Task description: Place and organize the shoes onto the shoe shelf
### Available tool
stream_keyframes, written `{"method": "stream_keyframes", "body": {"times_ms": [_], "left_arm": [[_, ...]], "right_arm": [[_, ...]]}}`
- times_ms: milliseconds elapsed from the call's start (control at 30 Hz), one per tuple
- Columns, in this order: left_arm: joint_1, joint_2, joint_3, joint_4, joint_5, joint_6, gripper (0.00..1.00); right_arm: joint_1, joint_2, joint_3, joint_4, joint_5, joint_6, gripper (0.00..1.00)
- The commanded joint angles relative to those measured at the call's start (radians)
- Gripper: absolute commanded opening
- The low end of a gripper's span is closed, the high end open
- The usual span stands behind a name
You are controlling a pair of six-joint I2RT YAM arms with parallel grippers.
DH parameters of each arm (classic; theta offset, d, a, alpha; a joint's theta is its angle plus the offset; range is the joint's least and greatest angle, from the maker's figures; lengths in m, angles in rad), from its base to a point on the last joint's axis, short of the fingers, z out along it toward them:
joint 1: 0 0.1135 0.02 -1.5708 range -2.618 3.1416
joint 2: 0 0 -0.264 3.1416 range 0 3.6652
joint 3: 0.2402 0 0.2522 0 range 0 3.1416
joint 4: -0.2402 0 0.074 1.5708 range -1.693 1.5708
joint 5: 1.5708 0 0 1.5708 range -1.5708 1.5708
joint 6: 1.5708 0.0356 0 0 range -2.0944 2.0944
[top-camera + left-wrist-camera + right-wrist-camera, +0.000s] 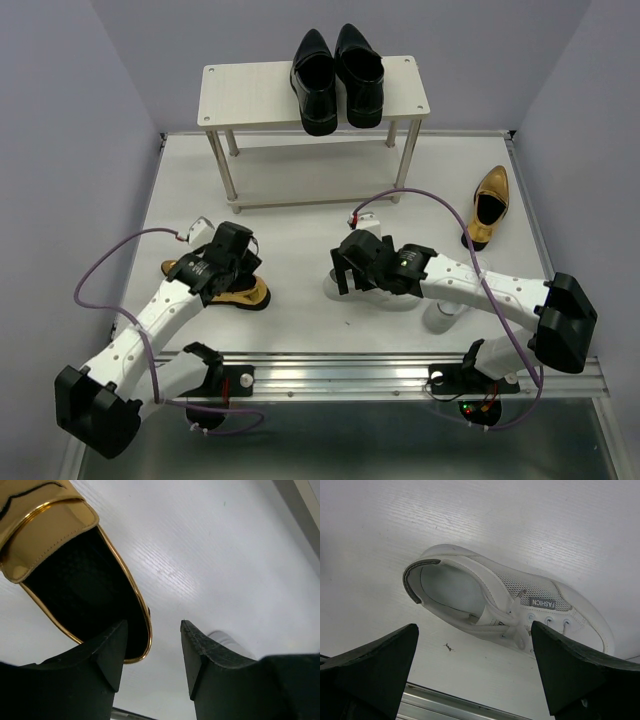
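White wood-grain table [300, 215], lavender walls [60, 150]. Shoe shelf [250, 92] stands at the far side. Black dress shoes [315, 85] sit side by side on its top board, right of centre, heels toward the arms.

Left gripper [152, 630]: jaws parted, nothing held, over the heel end of a gold loafer [75, 580]. One finger is above the shoe's opening, the other above bare table; contact unclear.

Right gripper [474, 627]: spread wide, empty, above a white sneaker [520, 600] resting on its sole on the table.

Second gold loafer [490, 205] on the table near the right edge, apart from the shelf.
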Motion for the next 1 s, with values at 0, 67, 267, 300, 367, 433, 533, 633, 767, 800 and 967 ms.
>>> {"method": "stream_keyframes", "body": {"times_ms": [0,67,267,300,367,433,533,633,767,800,967], "left_arm": [[-0.002,0.081,0.045,-0.026,-0.148,-0.129,0.57],[-0.002,0.151,0.077,-0.06,-0.194,-0.195,0.57],[0.001,0.309,0.137,-0.089,-0.218,-0.242,0.68],[-0.001,0.322,0.132,-0.091,-0.218,-0.255,0.68],[0.002,0.343,0.102,-0.073,-0.211,-0.268,0.65],[0.004,0.348,0.074,-0.045,-0.203,-0.27,0.51],[0.005,0.339,0.063,-0.022,-0.191,-0.243,0.16],[0.001,0.311,0.086,-0.039,-0.205,-0.187,0.0],[-0.013,0.25,0.12,-0.039,-0.197,-0.022,0.0],[-0.013,0.242,0.126,-0.04,-0.18,0.004,0.0],[-0.102,0.208,0.129,-0.109,-0.091,0.119,0.0]], "right_arm": [[0.0,-0.024,0.029,0.034,0.014,-0.011,1.0],[0.0,-0.03,0.024,0.036,0.017,-0.014,1.0],[0.0,-0.029,0.018,0.034,0.015,-0.02,1.0],[0.0,-0.03,0.018,0.036,0.015,-0.022,1.0],[0.0,-0.035,0.017,0.034,0.018,-0.022,1.0],[0.0,-0.033,0.017,0.036,0.022,-0.025,1.0],[0.0,-0.036,0.015,0.036,0.028,-0.026,1.0],[0.0,-0.029,0.017,0.034,0.028,-0.028,1.0],[0.0,-0.024,0.021,0.036,0.035,-0.025,1.0],[0.0,-0.024,0.021,0.034,0.041,-0.023,1.0],[0.0,-0.016,0.03,0.033,0.1,-0.002,1.0]]}}
